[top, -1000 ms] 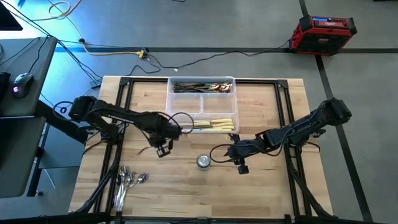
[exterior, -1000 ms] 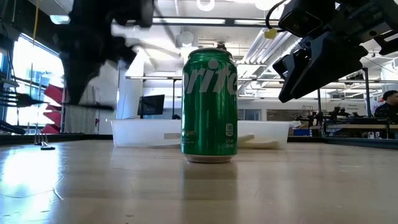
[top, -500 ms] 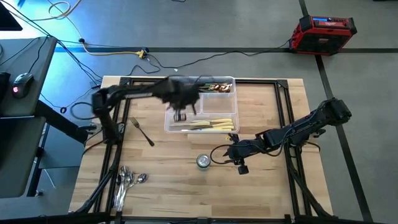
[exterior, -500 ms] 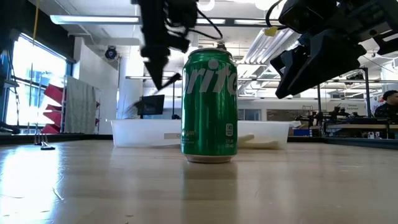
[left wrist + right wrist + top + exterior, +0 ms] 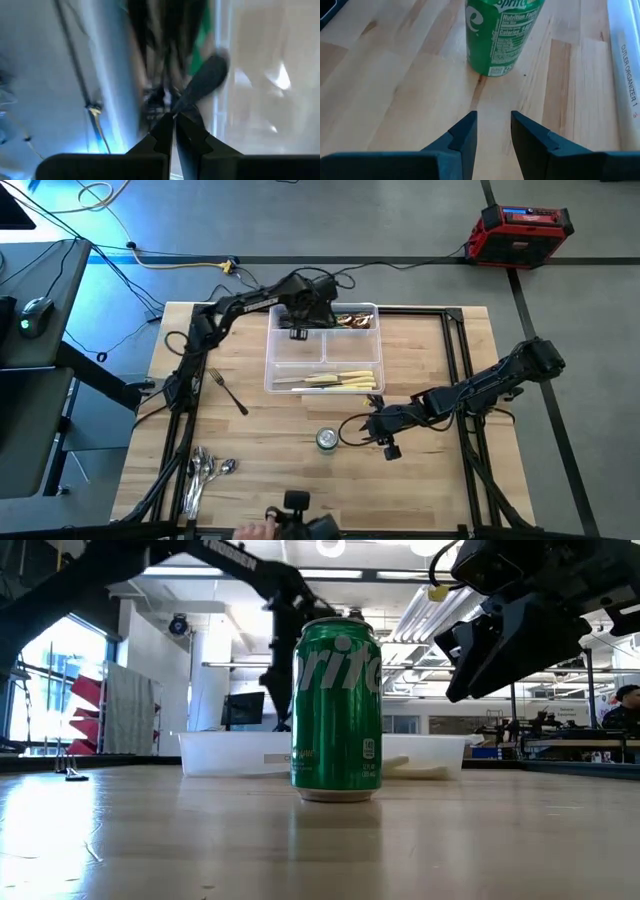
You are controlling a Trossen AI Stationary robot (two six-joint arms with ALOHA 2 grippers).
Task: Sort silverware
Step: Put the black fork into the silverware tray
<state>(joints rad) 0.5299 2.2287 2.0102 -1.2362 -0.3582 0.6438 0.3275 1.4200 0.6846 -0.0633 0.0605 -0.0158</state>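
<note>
L gripper point(image 5: 297, 332) hangs over the far-left compartment of the clear plastic divided tray point(image 5: 322, 379), fingers pinched tight on a slim dark-handled utensil point(image 5: 202, 81) that angles away from the tips, w/ dark metal forks point(image 5: 308, 319) right below it in that compartment. Nearer than the gripper, cream-handled knives point(image 5: 340, 380) lie in the tray's near compartment; out to its left a lone dark fork point(image 5: 228, 391) sits on the light wooden table point(image 5: 430, 480), w/ shiny silver spoons point(image 5: 205, 472) well apart at the near-left corner. R gripper point(image 5: 492, 131) waits low just beside the green soda can point(image 5: 503, 34), fingers partly apart, empty.
</note>
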